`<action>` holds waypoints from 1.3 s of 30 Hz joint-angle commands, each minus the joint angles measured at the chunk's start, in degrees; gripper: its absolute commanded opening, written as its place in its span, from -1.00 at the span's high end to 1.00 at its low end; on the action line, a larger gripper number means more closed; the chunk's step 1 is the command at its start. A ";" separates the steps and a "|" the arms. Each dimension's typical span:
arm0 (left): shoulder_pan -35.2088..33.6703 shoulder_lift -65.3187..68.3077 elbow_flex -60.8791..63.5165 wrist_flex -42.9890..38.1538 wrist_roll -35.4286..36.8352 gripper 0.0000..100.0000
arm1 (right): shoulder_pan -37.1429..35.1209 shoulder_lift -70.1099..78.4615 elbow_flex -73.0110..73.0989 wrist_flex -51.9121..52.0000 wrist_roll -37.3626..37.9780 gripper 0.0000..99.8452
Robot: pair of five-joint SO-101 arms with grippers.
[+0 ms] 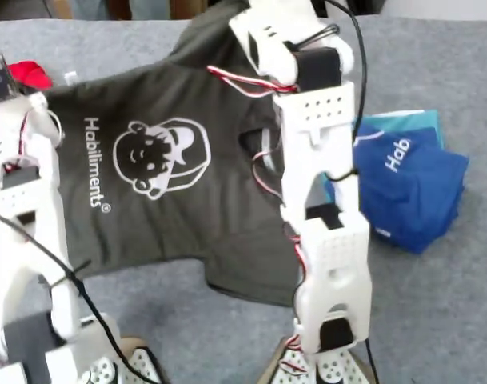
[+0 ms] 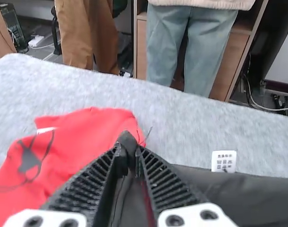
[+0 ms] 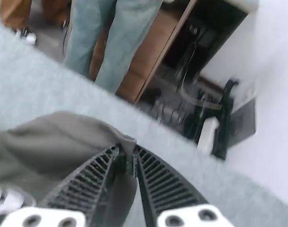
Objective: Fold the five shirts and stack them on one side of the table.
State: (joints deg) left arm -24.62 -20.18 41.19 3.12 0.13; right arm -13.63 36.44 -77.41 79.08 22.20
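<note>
Both arms are on the dark grey shirt (image 1: 219, 224), which is spread print-up mid-table. The left gripper (image 2: 131, 144) and right gripper (image 3: 127, 151) each have their fingers pinched tight on its far edge. Looks like the first fold to me. Next they'd need to carry that edge over together and keep it even. A folded blue shirt (image 1: 415, 192) sits off to one side, and a red shirt (image 2: 63, 151) lies just beside the left gripper.

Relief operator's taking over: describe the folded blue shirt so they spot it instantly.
On the grey table, a dark shirt with a white cartoon face lies spread across the middle. To the robot's right of it sits the blue shirt, folded atop a teal one. Unlike the spread dark shirt and the red shirt opposite, it is a bright blue bundle with white lettering.
</note>
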 commanded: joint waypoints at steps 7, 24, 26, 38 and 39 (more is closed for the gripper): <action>-0.04 -17.41 18.95 0.18 -0.18 0.94 | -2.37 -1.10 -3.03 22.15 9.93 0.97; -1.54 -37.80 23.25 36.40 -3.78 0.94 | -1.58 -21.67 33.89 21.36 15.21 0.97; -1.54 -38.42 22.11 40.09 -3.87 0.94 | -1.67 -24.40 37.58 21.27 15.56 0.97; -9.54 -38.51 22.99 43.78 -5.27 0.94 | -1.58 -38.73 67.38 11.87 17.23 0.97; -8.66 -38.59 23.60 43.87 -5.45 0.94 | -1.58 -39.87 70.29 10.37 17.23 0.97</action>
State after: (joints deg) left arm -33.85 -57.80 66.07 46.81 -4.18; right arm -15.12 1.27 -13.67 93.67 38.99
